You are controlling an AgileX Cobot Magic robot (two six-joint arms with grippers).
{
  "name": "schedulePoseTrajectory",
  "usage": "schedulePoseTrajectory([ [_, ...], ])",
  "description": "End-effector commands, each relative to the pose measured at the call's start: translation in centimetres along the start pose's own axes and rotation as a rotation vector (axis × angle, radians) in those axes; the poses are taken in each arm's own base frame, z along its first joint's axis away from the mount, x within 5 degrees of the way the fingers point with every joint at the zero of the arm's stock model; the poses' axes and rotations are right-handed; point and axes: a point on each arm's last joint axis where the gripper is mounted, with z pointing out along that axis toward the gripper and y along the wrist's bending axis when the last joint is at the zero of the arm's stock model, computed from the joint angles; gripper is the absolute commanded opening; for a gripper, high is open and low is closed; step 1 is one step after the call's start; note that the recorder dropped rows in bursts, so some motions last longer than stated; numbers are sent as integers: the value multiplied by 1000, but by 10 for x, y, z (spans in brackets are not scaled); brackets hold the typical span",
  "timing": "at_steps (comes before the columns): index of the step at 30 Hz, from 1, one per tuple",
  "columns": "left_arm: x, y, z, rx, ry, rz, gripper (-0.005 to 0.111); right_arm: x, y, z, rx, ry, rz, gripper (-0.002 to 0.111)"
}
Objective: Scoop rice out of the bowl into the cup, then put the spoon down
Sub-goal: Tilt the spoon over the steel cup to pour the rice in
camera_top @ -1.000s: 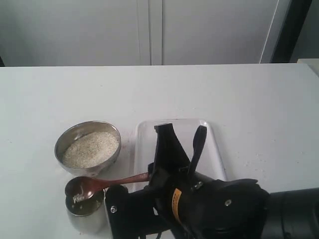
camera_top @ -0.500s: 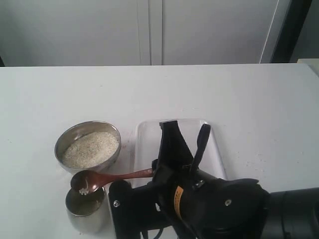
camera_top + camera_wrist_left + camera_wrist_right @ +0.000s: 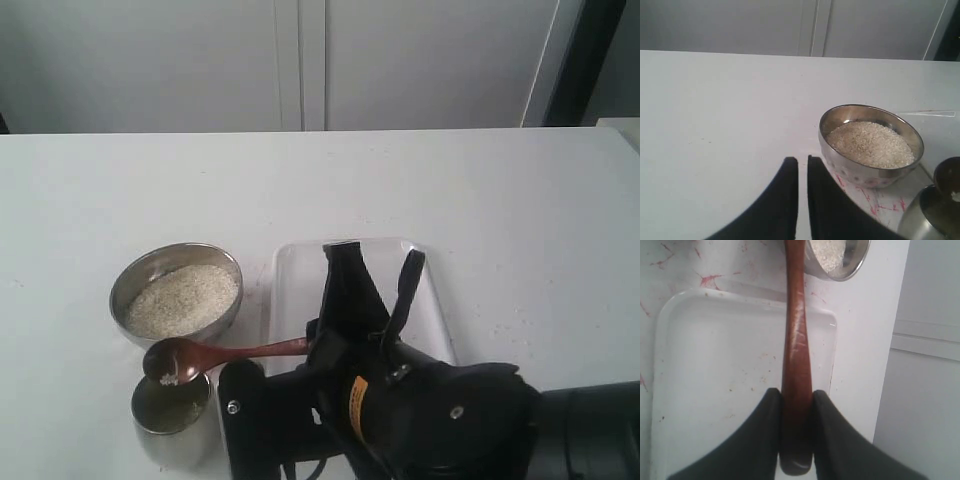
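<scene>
Spoon, clamped in the right gripper, still sits just over the cup, beside the bowl; left gripper stays closed, empty.

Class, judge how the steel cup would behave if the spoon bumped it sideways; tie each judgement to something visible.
The cup looks narrow, upright and mostly empty, so it would probably tip fairly easily. Its shiny steel on the smooth table likely skids readily.

Bowl & cup close tog.; table beyond open.
</scene>
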Motion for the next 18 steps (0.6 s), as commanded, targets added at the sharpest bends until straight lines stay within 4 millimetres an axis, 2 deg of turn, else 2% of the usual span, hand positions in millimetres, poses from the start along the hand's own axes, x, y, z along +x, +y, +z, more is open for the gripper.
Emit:
schedulePoseTrajectory([
  [1,-2,0,0,4,-11,-11,14,0,-1,-2,30,7,-31,0],
  [18,-2,0,0,4,-11,-11,14,0,-1,-2,31,15,-28,0],
])
